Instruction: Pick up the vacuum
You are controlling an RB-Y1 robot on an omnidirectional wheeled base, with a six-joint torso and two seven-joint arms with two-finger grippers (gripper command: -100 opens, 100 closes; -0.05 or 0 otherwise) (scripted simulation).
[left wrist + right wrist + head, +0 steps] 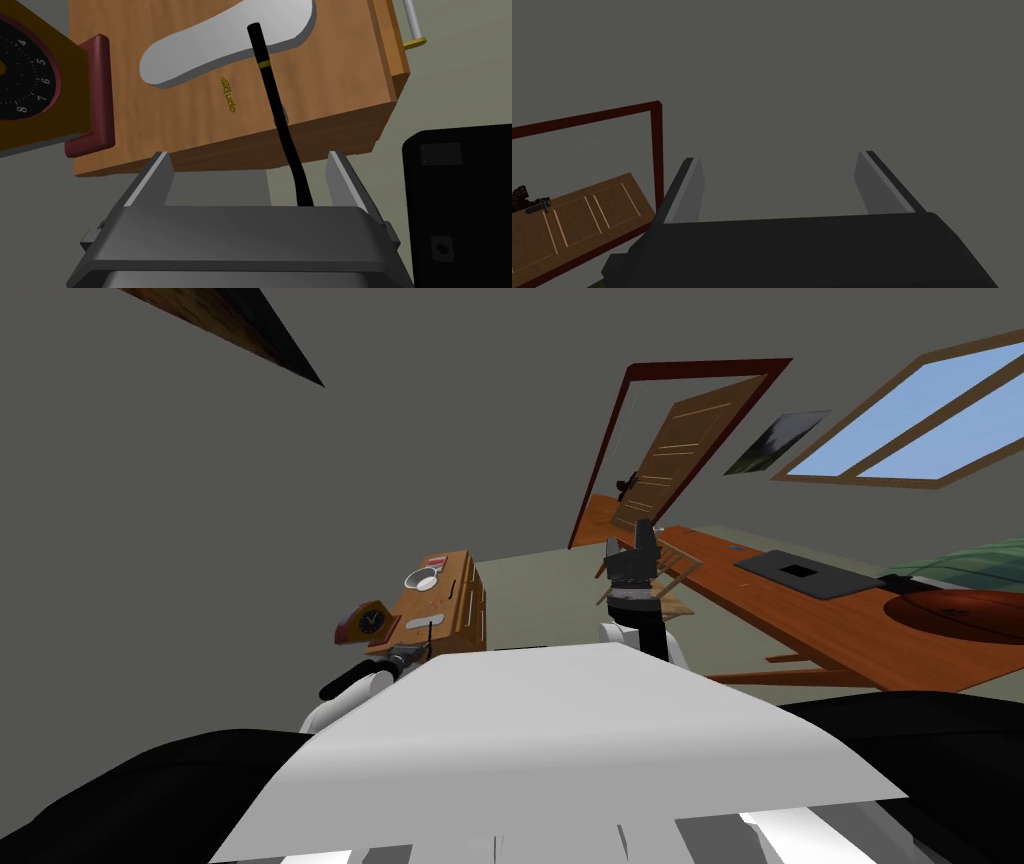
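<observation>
A thin black wand with a yellow ring (pixel 274 100), seemingly part of the vacuum, rises from my left gripper's body and crosses over the wooden cabinet top (pixel 325 90). It stands between the fingers of my left gripper (pixel 250 160), closer to one finger and touching neither. That gripper is open and hovers by the cabinet's near edge (pixel 455 608), low at my left (pixel 408 656). A flat white elongated piece (pixel 210 50) lies on the cabinet behind the wand. My right gripper (pixel 777 160) is open, raised (pixel 643 531) and faces a wall.
A clock with a dark red frame (pixel 25 75) stands at the cabinet's corner (pixel 368 621), with a white bowl (pixel 422 580) farther back. A black box shape (pixel 460 200) sits beside the left gripper. An open door (pixel 680 453), a chair (pixel 672 578) and a long wooden desk (pixel 800 618) lie to the right.
</observation>
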